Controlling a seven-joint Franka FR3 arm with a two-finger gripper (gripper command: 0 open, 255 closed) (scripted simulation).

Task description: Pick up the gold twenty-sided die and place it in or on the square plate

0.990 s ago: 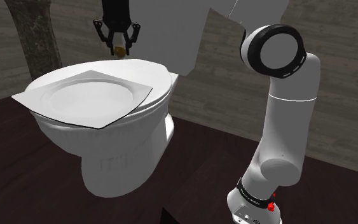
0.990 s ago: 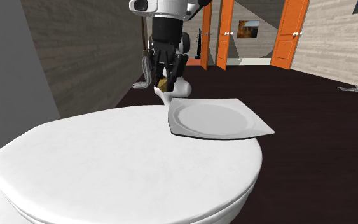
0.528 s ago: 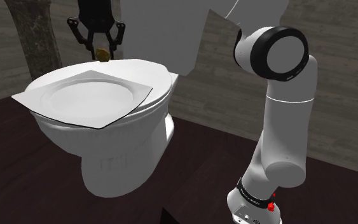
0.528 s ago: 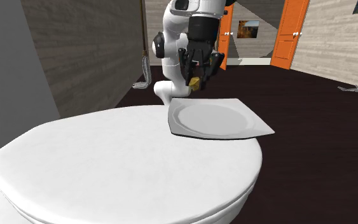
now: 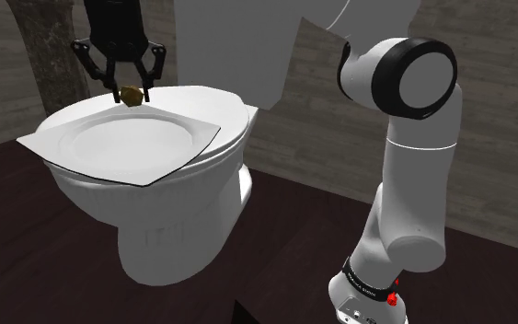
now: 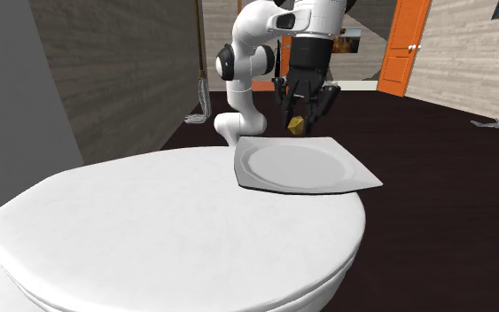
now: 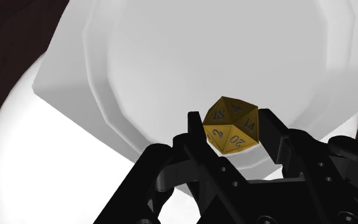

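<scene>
- The all-black gripper (image 5: 130,91) hangs above the far side of a white toilet (image 5: 178,230), fingers pointing down.
- Its 2 fingers (image 7: 195,130) are clamped on the gold twenty-sided die (image 7: 231,124), one on each side of it.
- In the wrist view the die's faces carry dark numerals; 2, 20 and 14 can be read on the faces turned to the camera.
- The die (image 6: 298,125) is in the air, apart from the plate, above it.
- In the shoulder view the die (image 5: 132,94) appears just above the plate's far edge, held in the air.
- The square plate (image 5: 52,147) is white, with a round well in its middle, and lies flat on the closed toilet lid (image 6: 167,230).
- One corner of the plate juts out beyond the lid at the shoulder view's left.
- In the second exterior view the plate (image 6: 355,180) lies at the lid's far end, with the gripper (image 6: 302,117) above it.
- The white arm (image 5: 415,184) rises from its stand (image 5: 358,308) at the shoulder view's lower right and reaches across above the toilet.
- The floor (image 5: 27,239) around the toilet is dark, and the walls (image 5: 491,110) show pale planks.
- Orange doors (image 6: 407,44) stand open behind the arm in the second exterior view.
</scene>
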